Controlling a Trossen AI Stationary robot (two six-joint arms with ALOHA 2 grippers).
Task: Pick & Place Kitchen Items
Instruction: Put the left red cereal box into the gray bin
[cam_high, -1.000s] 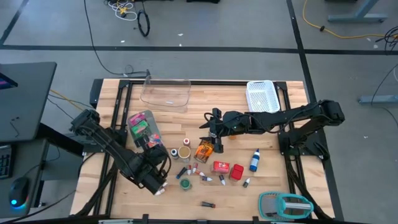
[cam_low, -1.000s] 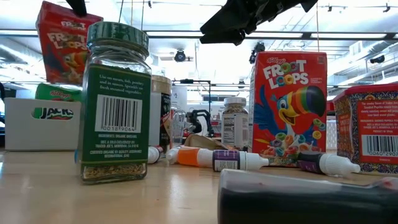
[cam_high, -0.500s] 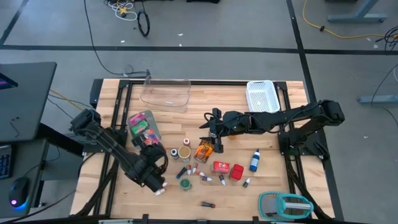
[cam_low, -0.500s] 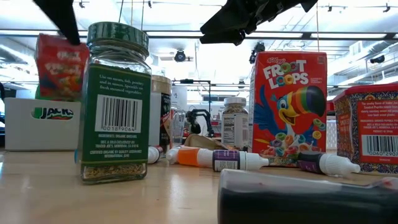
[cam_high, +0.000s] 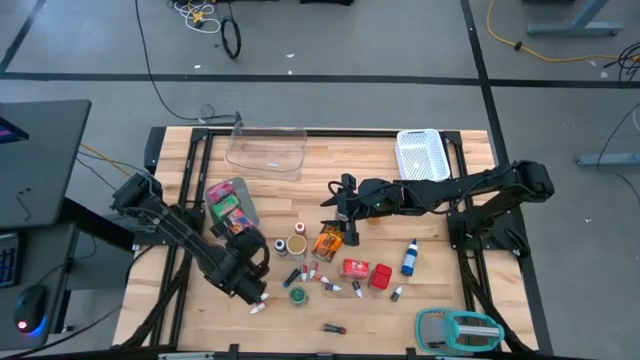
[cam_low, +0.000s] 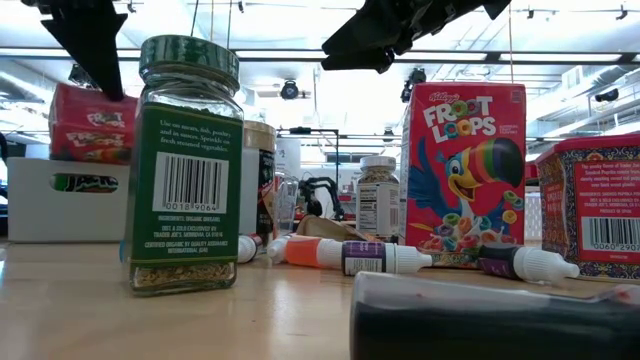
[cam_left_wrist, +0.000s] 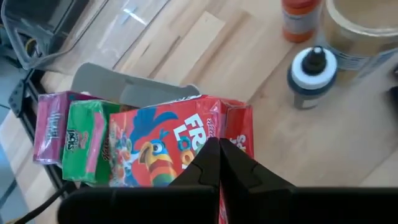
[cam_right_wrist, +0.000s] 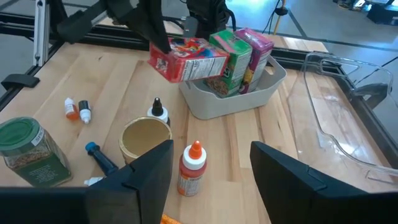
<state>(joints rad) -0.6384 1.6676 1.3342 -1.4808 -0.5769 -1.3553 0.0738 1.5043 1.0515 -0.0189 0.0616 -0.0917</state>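
Note:
My left gripper (cam_left_wrist: 219, 163) is shut on a small red cereal box (cam_right_wrist: 189, 59) and holds it over the grey bin (cam_high: 226, 204). A green box (cam_left_wrist: 87, 143) and a pink box (cam_left_wrist: 53, 121) stand in that bin. In the low view the red box (cam_low: 90, 120) hangs just above the bin's wall (cam_low: 60, 205). My right gripper (cam_high: 341, 211) is open and hovers above the orange packet (cam_high: 328, 241), touching nothing. A green-lidded jar (cam_low: 185, 170), another red cereal box (cam_low: 465, 170) and tiny vials (cam_low: 390, 258) sit on the table. My left gripper pinches the red cereal box by one end (cam_left_wrist: 205, 134) between its two fingers, which come down on it from above. The box lies tilted on its side below the fingers, beside the green box. Whether it touches the bin or the green box, I cannot tell.
A clear tray (cam_high: 265, 150) and a white mesh basket (cam_high: 422, 155) sit at the far edge. A teal-and-grey gadget (cam_high: 458, 328) lies at the near right corner. A blue bottle (cam_high: 409, 257), red boxes (cam_high: 357, 268) and short jars (cam_high: 297, 243) crowd the table's middle.
My left gripper has carried the red cereal box toward the grey bin and down. In the low view the box has dropped from well above the bin to just over its wall. My right arm has kept still.

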